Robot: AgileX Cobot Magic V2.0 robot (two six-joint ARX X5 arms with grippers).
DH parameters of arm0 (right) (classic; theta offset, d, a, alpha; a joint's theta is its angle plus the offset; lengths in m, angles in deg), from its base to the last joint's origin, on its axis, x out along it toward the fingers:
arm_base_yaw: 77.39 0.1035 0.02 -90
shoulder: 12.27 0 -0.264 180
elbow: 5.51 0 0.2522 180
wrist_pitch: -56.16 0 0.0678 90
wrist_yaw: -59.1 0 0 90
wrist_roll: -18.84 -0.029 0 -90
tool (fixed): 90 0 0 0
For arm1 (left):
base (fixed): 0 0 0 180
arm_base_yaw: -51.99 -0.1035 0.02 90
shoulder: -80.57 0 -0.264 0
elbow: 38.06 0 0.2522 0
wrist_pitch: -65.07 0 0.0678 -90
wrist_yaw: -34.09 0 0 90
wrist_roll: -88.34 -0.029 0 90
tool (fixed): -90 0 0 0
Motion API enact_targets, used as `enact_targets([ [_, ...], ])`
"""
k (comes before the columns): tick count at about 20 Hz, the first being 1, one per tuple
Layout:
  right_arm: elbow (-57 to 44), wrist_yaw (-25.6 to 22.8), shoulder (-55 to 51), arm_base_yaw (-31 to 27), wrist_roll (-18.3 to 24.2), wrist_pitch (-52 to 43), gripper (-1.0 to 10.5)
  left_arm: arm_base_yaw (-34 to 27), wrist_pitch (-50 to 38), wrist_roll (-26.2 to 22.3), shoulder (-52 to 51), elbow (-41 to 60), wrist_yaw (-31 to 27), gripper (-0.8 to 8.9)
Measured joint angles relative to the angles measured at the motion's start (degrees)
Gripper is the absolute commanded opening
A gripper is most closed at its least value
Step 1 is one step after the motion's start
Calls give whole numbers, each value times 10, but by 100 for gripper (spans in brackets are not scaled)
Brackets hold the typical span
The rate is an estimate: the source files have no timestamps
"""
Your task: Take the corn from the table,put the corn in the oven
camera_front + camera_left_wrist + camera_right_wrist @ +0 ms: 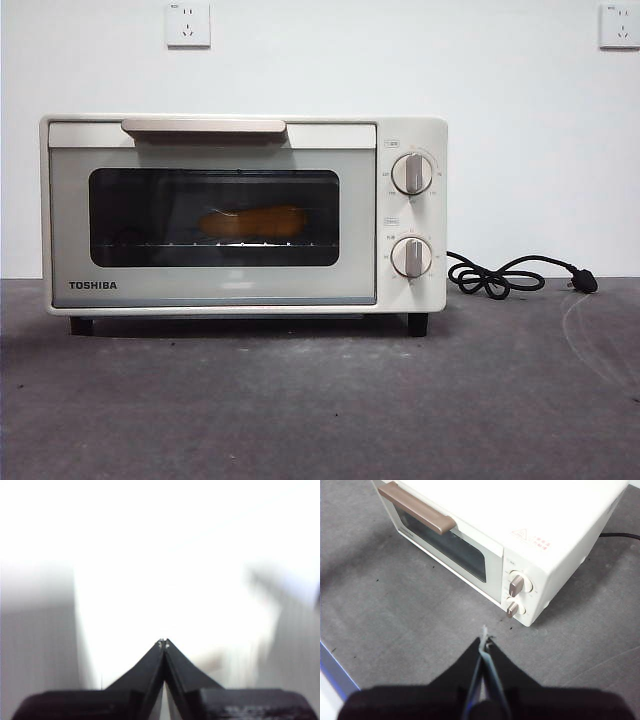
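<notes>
The cream-white oven (pixel 240 215) stands on the dark grey table (pixel 320 400) with its door closed. Through the dark glass the yellow-orange corn (pixel 252 221) lies on the rack inside. In the right wrist view the oven (pixel 520 525) is seen from above and in front; my right gripper (pixel 484 641) hovers above the table in front of the knobs, jaws shut with nothing between them. My left gripper (pixel 163 642) is shut and empty, facing a washed-out white blur. Neither gripper shows in the front view.
A black power cord (pixel 510 273) with a plug lies coiled on the table to the right of the oven. Two wall sockets (pixel 188 24) sit on the white wall behind. The table's blue edge (pixel 335 670) appears in the right wrist view.
</notes>
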Motion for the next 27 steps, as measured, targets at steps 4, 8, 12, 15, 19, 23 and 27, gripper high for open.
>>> enact_targets([
  [4, 0, 0, 0, 0, 0, 0, -11, 7, -223, -6, -69, 23, 14, -4],
  [8, 0, -1, 0, 0, 0, 0, -11, 7, -392, -14, -141, 71, 38, -4],
  [12, 0, -11, 0, 0, 0, 0, -11, 7, -463, -44, -202, 186, 38, -4],
  [15, 0, -11, 0, 0, 0, 0, -11, 7, -473, -66, -245, 285, 38, -4],
  [19, 0, -17, 0, 0, 0, 0, -11, 7, -525, -79, -311, 426, 38, -4],
  [23, 0, -31, 0, 0, 0, 0, -11, 7, -570, -83, -364, 552, 38, -4],
  [27, 0, -36, 0, 0, 0, 0, -11, 7, -577, -83, -374, 646, 38, -4],
])
